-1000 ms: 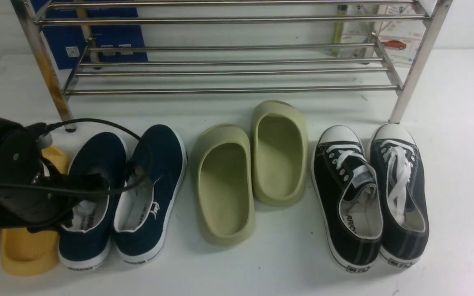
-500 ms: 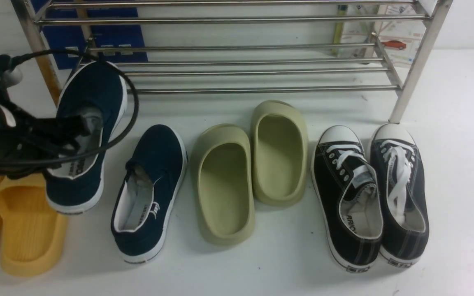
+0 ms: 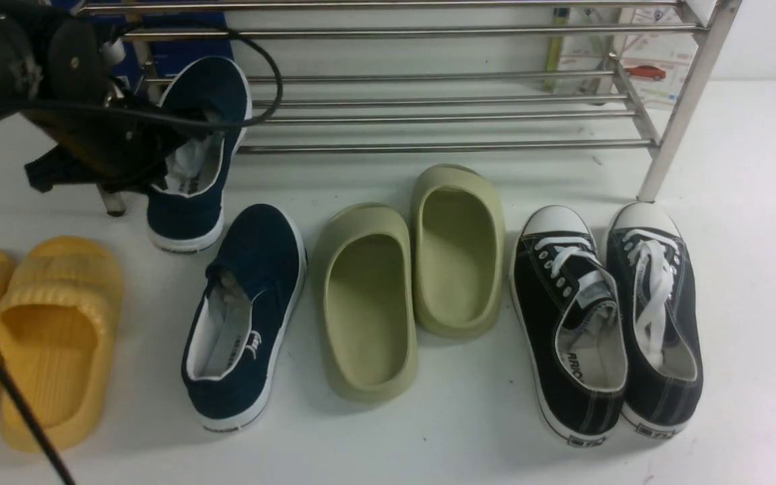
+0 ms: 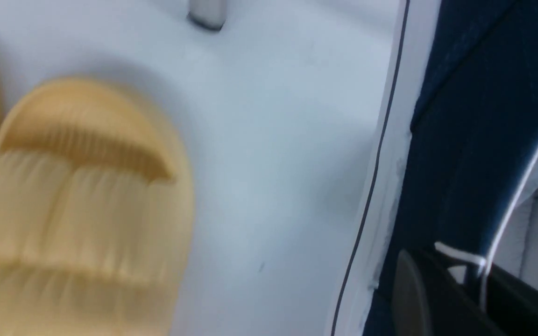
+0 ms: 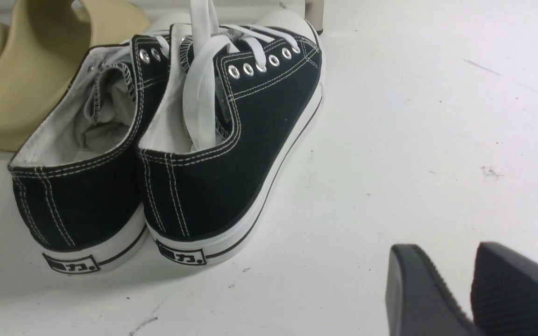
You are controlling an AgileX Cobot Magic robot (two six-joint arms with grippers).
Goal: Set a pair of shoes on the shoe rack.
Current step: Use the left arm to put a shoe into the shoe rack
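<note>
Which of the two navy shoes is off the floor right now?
The navy canvas shoe held by the left end effector, near the rack; its mate lies on the floor.

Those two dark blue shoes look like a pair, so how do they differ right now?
The lifted navy shoe hangs in the left gripper, heel down, toe tipped up toward the shoe rack. The other navy shoe lies flat on the floor, untouched. Both share navy canvas, white soles and white lining.
</note>
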